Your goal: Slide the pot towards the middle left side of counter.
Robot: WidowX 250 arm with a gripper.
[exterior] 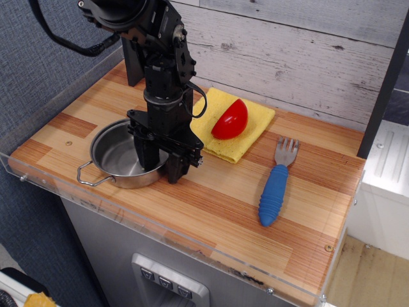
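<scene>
The shiny steel pot sits at the front left of the wooden counter, with one wire loop handle pointing at the front left edge. My black gripper points straight down over the pot's right rim. One finger is inside the pot and the other is outside it on the counter. The jaws are open around the rim between them. The pot's far-right handle is hidden behind the gripper.
A yellow cloth with a red half-round object on it lies just right of the gripper. A blue-handled fork lies further right. A clear acrylic rim edges the counter, and a plank wall stands behind.
</scene>
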